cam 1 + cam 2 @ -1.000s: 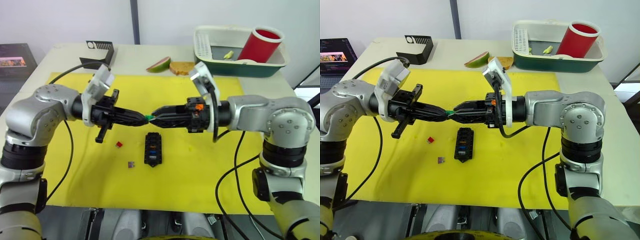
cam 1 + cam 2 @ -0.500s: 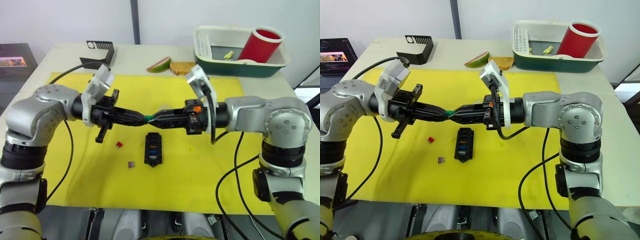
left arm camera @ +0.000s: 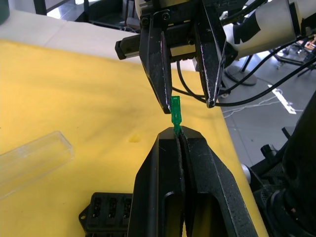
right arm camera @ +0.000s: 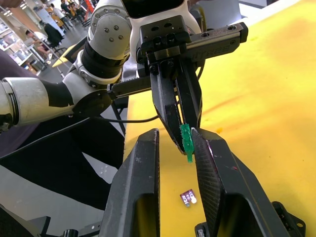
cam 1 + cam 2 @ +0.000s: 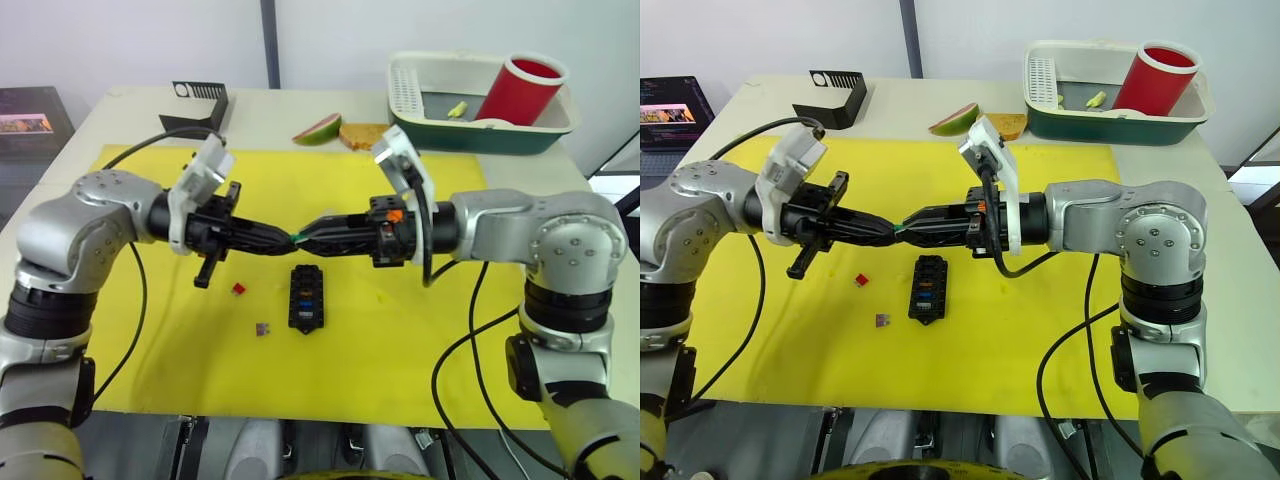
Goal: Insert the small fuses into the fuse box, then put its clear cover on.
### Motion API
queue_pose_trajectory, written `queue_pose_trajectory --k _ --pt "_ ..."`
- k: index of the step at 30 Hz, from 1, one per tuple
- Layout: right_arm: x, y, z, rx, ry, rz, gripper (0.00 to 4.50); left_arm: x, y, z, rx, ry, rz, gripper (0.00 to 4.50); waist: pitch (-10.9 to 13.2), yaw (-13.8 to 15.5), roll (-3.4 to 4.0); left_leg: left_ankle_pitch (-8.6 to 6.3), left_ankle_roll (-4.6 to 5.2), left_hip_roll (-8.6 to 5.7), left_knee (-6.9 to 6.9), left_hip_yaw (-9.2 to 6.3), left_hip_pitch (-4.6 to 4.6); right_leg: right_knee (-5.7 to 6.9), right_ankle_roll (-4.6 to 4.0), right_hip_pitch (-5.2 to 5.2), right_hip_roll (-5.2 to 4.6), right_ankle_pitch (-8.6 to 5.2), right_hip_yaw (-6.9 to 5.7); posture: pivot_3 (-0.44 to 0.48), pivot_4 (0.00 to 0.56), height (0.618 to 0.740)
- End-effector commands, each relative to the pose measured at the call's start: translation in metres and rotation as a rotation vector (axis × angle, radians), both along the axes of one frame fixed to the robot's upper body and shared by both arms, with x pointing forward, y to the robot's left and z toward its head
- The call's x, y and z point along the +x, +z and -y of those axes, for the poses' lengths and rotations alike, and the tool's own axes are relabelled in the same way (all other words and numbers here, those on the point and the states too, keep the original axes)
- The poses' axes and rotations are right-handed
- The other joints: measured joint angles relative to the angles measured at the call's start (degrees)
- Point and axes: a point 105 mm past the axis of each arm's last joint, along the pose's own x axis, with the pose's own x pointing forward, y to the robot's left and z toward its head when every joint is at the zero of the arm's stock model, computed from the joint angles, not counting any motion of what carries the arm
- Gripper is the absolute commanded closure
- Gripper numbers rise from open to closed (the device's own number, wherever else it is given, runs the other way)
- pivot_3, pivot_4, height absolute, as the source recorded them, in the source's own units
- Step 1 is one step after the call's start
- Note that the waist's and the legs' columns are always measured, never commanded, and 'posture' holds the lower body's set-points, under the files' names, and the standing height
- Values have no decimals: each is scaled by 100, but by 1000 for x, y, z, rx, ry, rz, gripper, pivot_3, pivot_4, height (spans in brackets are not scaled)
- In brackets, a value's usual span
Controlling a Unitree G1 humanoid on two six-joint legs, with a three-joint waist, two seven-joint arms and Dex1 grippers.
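Pinching the green fuse [image 3: 175, 112], closed left claw [image 3: 178, 136]; spread right claw [image 4: 174, 136] around it.

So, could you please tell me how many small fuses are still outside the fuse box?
4: a green fuse pinched in the left gripper, plus a red fuse and a purple fuse lying on the yellow mat to the robot's left of the fuse box, and a yellow fuse on the mat to the right of it. Others may be hidden.

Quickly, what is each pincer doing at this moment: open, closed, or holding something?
Left pincer: closed, holding the green fuse by its lower end.
Right pincer: open, its fingers on either side of the green fuse, not yet clamped.
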Motion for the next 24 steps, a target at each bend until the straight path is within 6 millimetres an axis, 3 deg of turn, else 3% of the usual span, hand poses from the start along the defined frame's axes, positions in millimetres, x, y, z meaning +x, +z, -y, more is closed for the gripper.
queue_pose_trajectory --k 1,16,20,24 --pt "-5 11 -2 17 28 49 3468 0 7 1 -10 -6 45 4500 0 0 0 0 0 0 0 0 0 0 0 0 0 0 0 0 150 740" --pt "-3 10 -1 7 20 57 3468 -1 7 1 -10 -8 51 4500 0 0 0 0 0 0 0 0 0 -1 0 0 0 0 0 0 150 740" --pt "-3 10 -1 8 21 58 4457 -1 7 1 -12 -8 51 4500 0 0 0 0 0 0 0 0 0 -1 0 0 0 0 0 0 150 740" --pt "-3 10 -1 7 20 57 4457 -1 7 1 -12 -7 50 4500 0 0 0 0 0 0 0 0 0 -1 0 0 0 0 0 0 150 740"
